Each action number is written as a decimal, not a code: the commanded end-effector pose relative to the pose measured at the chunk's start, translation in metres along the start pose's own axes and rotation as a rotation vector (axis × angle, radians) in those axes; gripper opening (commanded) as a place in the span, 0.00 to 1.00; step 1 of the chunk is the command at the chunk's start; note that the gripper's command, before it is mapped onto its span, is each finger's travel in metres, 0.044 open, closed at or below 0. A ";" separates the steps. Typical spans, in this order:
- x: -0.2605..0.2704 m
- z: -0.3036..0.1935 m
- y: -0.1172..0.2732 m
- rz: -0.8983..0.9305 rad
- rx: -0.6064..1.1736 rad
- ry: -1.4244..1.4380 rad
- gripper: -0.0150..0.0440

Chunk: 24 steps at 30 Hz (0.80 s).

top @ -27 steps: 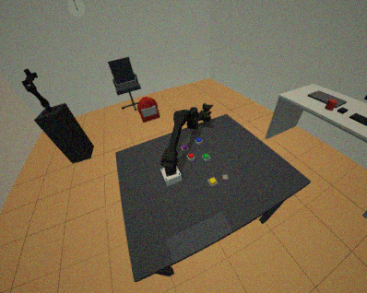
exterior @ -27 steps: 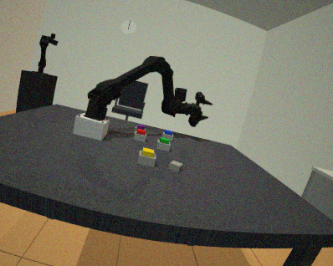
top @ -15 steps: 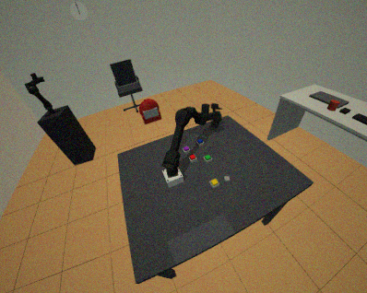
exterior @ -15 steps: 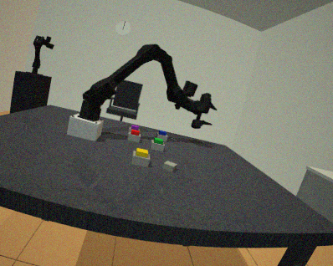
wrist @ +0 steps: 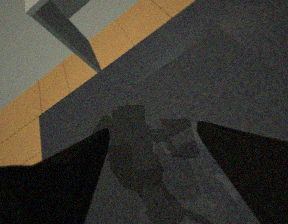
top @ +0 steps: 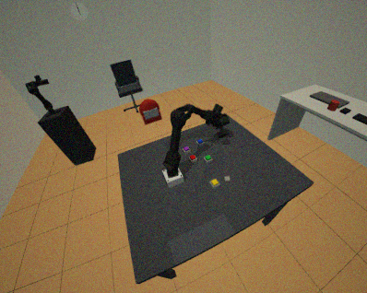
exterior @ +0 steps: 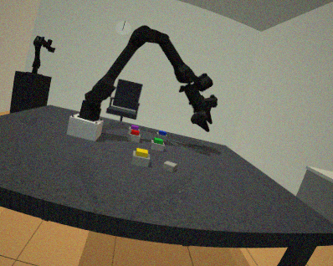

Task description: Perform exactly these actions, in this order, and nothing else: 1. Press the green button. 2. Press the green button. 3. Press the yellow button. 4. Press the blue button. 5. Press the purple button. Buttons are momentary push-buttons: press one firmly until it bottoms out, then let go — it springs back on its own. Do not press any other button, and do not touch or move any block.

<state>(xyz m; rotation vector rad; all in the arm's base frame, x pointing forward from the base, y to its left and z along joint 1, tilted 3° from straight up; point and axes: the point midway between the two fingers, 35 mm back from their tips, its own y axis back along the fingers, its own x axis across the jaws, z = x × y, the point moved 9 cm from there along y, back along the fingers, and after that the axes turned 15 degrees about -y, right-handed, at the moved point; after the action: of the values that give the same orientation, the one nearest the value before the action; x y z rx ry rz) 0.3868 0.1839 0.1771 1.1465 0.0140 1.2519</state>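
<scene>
Top view: My pincer [top: 224,130] [exterior: 208,125] [wrist: 153,129] hangs beyond the green button [top: 207,158] [exterior: 158,141], which lies back toward my base.

Exterior: the button sits lower, baseward.

Wrist: my fingers stand wide, gripping nothing; no button shows.

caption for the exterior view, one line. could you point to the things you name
Black jointed arm, open end effector [top: 224,123] [exterior: 204,125] [wrist: 153,129] raised above a dark tabletop [top: 260,184] [exterior: 223,196] [wrist: 235,65] with five coloured square push-buttons.
</scene>
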 end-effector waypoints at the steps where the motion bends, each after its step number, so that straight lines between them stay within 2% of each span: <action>1: -0.049 0.015 0.032 -0.200 0.184 0.218 0.93; 13: -0.128 0.027 0.126 -0.401 0.655 0.497 0.93; 21: -0.129 0.027 0.128 -0.402 0.664 0.500 0.93; 24: -0.140 0.017 0.110 -0.402 0.664 0.500 0.80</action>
<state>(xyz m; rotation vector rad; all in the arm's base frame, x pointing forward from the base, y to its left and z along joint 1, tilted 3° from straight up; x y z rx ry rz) 0.2630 0.0553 0.2011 1.2531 1.0277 1.1675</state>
